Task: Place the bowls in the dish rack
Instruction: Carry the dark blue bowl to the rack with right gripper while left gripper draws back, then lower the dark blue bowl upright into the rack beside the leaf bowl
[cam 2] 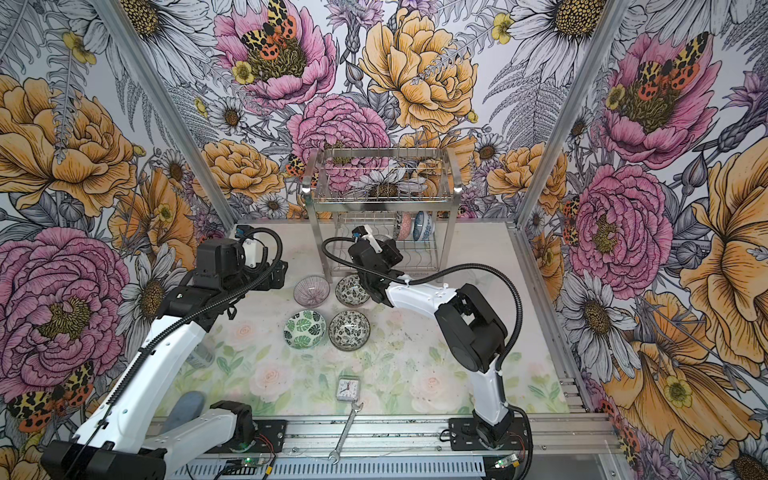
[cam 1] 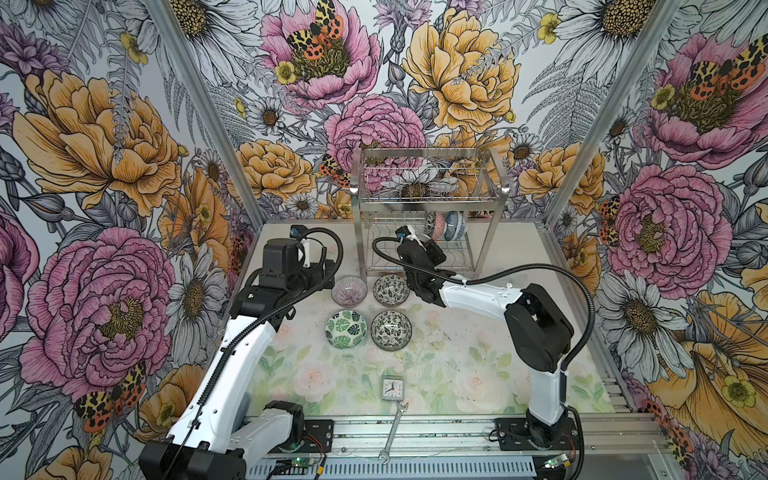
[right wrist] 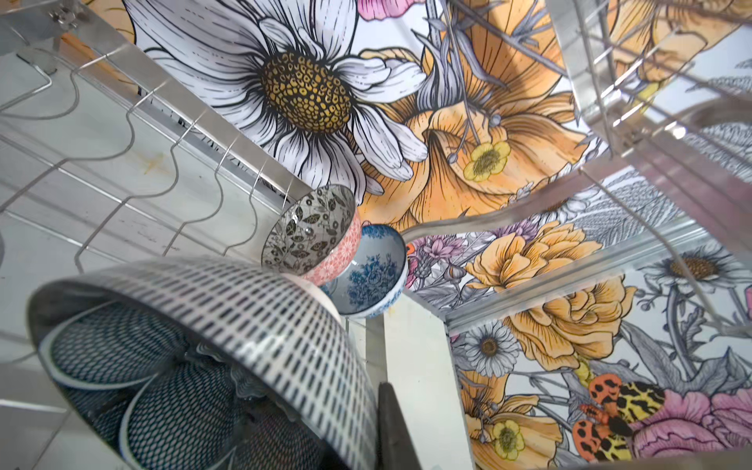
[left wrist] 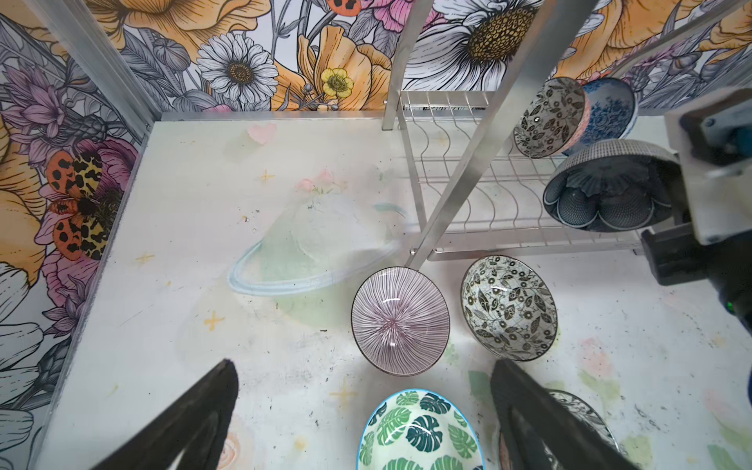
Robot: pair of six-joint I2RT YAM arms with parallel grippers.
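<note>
Examiner: Wrench (cam 1: 392,432) and small square clock (cam 1: 392,388) are recorded nearest the lens, at 6 o'clock on the table (cam 1: 519,245). How is the load placed against each gripper?

Recorder: At 12 o'clock, the right gripper (cam 1: 432,249) is found clamped on the rim of the dark blue petal bowl (right wrist: 195,358). That bowl is held tilted over the wavy wires of the lower tier of the dish rack (cam 1: 428,199). One finger (right wrist: 392,423) is seen outside the wall, and its partner is hidden inside. Contact with the wires cannot be confirmed. The left gripper (left wrist: 363,364) is found released, jaws wide, with nothing between them. In a top view, the pink striped bowl (cam 1: 349,289) is logged just beside it, toward 4 o'clock.

Examiner: Materials and forms?

Recorder: Glazed round ceramic is noted throughout. Four bowls are set in a square on the table, mouths up. The pink striped bowl and a black-white floral bowl (cam 1: 390,289) lie toward 12. The green leaf bowl (cam 1: 345,329) and a second floral bowl (cam 1: 390,330) lie toward 6. Two are stood on edge at the 3 o'clock end of the lower tier: a pink-walled bowl (cam 1: 432,226), with a blue-white bowl (cam 1: 454,226) just beside it. The rack is made of shiny steel wire with flat legs.

Examiner: Obstructions?

Recorder: In both top views the held bowl is almost wholly covered by the right gripper. A grey-blue shape (cam 2: 187,409) under the left arm is cut off and cannot be identified.
</note>
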